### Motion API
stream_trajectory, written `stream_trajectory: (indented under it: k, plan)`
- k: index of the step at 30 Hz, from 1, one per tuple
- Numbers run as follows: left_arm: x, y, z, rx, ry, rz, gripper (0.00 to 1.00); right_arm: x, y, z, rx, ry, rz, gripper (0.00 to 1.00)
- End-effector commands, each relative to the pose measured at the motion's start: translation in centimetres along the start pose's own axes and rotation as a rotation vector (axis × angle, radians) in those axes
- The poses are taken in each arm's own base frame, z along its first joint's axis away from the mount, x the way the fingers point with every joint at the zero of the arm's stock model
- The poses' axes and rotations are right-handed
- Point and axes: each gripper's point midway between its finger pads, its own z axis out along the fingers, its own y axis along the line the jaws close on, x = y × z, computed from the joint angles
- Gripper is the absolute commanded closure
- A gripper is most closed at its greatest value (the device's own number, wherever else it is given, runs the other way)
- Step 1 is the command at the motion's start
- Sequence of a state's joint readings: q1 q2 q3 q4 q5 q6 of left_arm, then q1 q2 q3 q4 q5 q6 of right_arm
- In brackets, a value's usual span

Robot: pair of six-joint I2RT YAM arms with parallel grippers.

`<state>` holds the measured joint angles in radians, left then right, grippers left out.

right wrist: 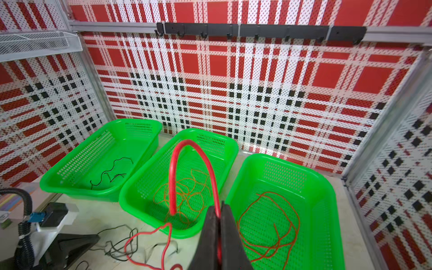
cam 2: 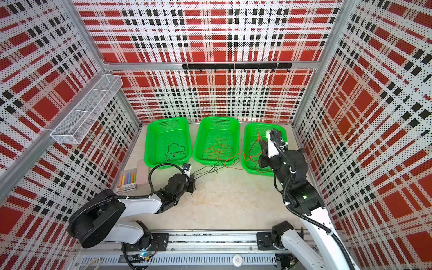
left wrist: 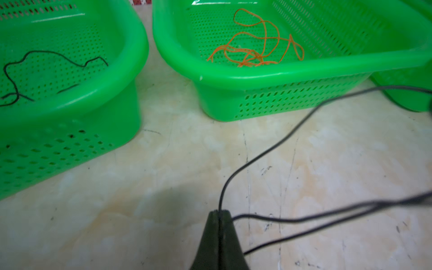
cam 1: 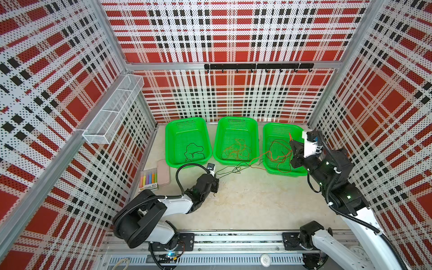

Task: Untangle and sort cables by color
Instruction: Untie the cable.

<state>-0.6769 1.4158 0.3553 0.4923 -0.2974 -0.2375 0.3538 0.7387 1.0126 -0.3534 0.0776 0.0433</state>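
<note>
Left claw (left wrist: 219, 213) is clamped on a black cable (left wrist: 236, 171), right claw (right wrist: 219, 207) on a red cable (right wrist: 173, 177); between the claws both lie tangled on the counter (cam 1: 245, 205). If pulled apart, the knot may be tightened, or the right basket (cam 1: 278, 125) below the right claw dragged. Reddish-brown cables (cam 1: 278, 149) are held there, orange cables (cam 1: 236, 152) in the middle basket (cam 1: 237, 118), a black strand (cam 1: 191, 153) in the left basket (cam 1: 184, 120).

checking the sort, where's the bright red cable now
In both top views the bright red cable hangs from the shut right gripper over the rightmost green basket, on the robot's right, trailing onto the table in front of the middle basket.
</note>
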Motion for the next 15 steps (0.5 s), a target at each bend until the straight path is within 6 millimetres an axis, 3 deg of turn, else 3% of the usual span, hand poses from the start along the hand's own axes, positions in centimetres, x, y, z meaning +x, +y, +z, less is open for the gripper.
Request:
stream_trajectory:
  k: [1, 7, 15]
  plan:
    - [1.8, 1.6, 0.1, -0.061, 0.056, -0.023, 1.0, -1.4, -1.9, -1.1, 0.085, -0.026, -0.04, 1.0]
    - [2.0, 2.0, 0.3, -0.08, 0.071, -0.033, 1.0, -1.1, -2.1, -0.8, 0.088, -0.005, -0.051, 1.0]
    - [2.3, 2.3, 0.8, -0.094, 0.093, -0.045, 1.0, -4.1, -1.4, -1.6, 0.05, -0.08, -0.053, 1.0]
